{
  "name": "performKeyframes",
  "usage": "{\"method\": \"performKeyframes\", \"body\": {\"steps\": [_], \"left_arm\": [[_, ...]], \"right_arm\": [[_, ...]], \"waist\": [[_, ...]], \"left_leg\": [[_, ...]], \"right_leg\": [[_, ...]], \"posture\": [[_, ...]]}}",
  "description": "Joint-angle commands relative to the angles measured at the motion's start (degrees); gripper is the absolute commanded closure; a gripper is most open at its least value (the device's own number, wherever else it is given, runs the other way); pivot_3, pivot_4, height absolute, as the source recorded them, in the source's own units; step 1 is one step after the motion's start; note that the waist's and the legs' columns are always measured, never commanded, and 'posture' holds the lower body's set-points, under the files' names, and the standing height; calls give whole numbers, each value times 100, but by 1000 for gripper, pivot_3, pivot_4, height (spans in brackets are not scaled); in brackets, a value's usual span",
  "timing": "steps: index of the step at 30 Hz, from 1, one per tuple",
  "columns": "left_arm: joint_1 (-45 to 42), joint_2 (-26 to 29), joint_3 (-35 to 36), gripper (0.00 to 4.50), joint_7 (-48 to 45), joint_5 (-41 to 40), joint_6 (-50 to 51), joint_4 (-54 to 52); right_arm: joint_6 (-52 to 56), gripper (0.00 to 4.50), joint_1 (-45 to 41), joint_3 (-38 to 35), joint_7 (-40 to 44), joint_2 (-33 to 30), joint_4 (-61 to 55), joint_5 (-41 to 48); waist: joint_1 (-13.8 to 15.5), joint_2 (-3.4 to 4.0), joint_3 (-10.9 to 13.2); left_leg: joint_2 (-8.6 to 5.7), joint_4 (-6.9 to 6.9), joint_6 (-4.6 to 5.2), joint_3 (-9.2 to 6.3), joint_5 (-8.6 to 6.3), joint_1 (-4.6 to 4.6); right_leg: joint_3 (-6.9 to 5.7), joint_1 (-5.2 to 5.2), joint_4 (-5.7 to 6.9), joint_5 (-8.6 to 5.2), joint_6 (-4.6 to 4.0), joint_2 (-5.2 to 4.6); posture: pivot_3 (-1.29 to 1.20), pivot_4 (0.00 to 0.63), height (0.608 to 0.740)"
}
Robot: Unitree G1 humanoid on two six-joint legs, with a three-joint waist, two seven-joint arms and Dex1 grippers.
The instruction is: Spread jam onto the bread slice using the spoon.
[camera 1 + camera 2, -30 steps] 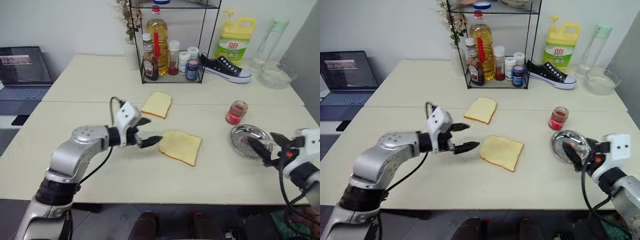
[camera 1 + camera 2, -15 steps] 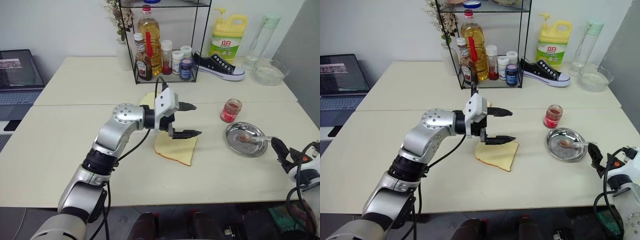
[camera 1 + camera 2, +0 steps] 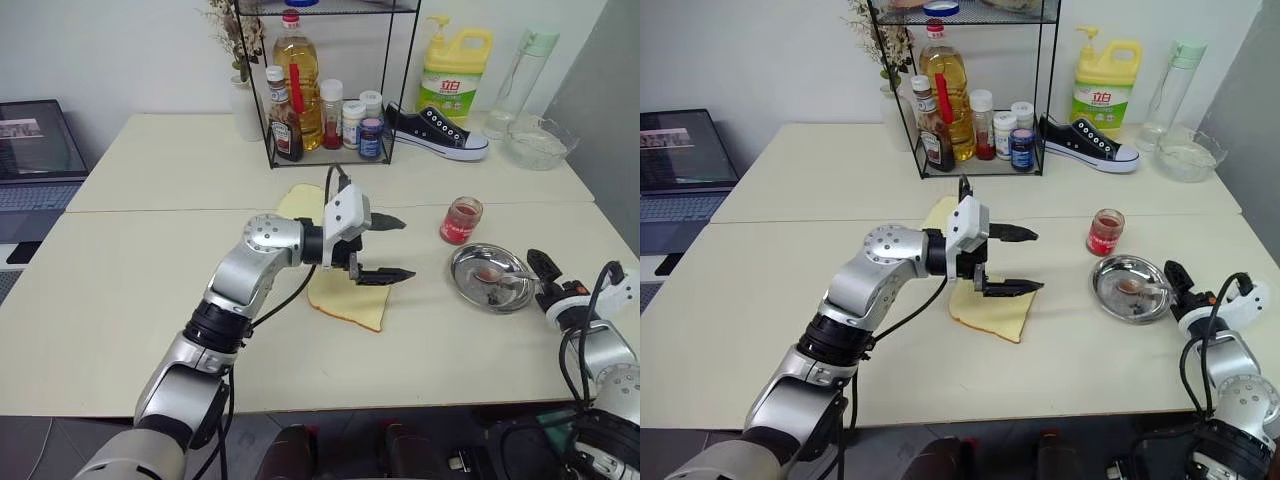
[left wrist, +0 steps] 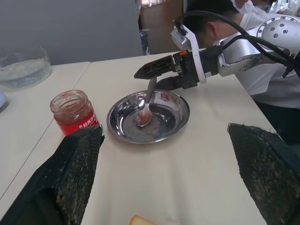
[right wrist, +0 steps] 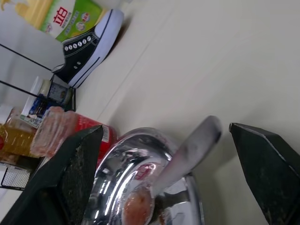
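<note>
Spoon (image 4: 146,105) handle between open right claw (image 4: 159,75) fingers, untouched.

The left gripper (image 3: 392,248), jaws apart, hovers over the bread slice (image 3: 345,296). Right of it lies the spoon (image 3: 497,275) in a steel dish (image 3: 470,285), with the right gripper (image 3: 541,271) open just beside.

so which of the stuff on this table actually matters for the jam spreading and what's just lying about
For the job:
- small silver metal spoon, resting in the round steel dish
- small clear glass jam jar
- squarish pale-yellow bread slice, under the open left claw
- open right claw, at the spoon handle

Lying about:
- second bread slice
- black-and-white sneaker
- yellow detergent jug
- wire bottle rack
- laptop
</note>
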Motion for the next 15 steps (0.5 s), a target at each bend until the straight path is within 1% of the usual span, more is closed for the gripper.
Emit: {"method": "performKeyframes", "body": {"steps": [1,8,11,15], "left_arm": [[-8,8,112,36,58,-50,44,-372],[-38,-7,106,36,122,-22,88,-390],[-71,5,118,0,112,-2,60,-329],[-106,29,141,0,93,10,39,-285]], "right_arm": [[-135,0,-152,-84,83,-100,122,102],[-123,0,-210,-27,124,-109,287,176],[-137,620,-169,-21,126,-77,272,201],[-136,2074,-94,-20,124,-44,168,249]], "waist": [[-1,0,0],[-15,0,0],[-16,0,0],[-16,1,0]], "left_leg": [[0,1,0,0,0,0],[1,1,0,0,0,0],[1,1,0,0,0,0],[1,0,0,1,0,0]], "right_leg": [[0,0,0,0,0,0],[0,0,1,0,0,0],[0,0,1,0,0,0],[1,-1,1,0,0,0]], "posture": [[0,150,740],[0,150,740],[0,150,740],[0,150,740]]}}
